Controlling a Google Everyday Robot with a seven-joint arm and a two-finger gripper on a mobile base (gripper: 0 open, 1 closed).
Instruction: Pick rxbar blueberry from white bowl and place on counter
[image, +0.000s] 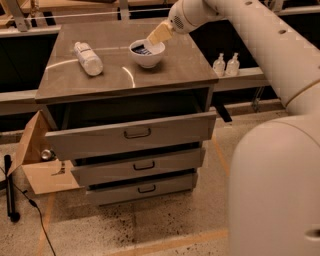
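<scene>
The white bowl stands on the counter toward its back middle. The rxbar blueberry shows as a dark blue patch lying inside the bowl. My gripper, with pale tan fingers, hangs at the bowl's upper right rim, tips reaching over the bowl just above the bar. The white arm runs from it up and to the right, filling the right side of the view.
A white plastic bottle lies on its side on the counter's left. The top drawer stands pulled out. Two small bottles sit on a ledge to the right. An open cardboard box lies on the floor at left.
</scene>
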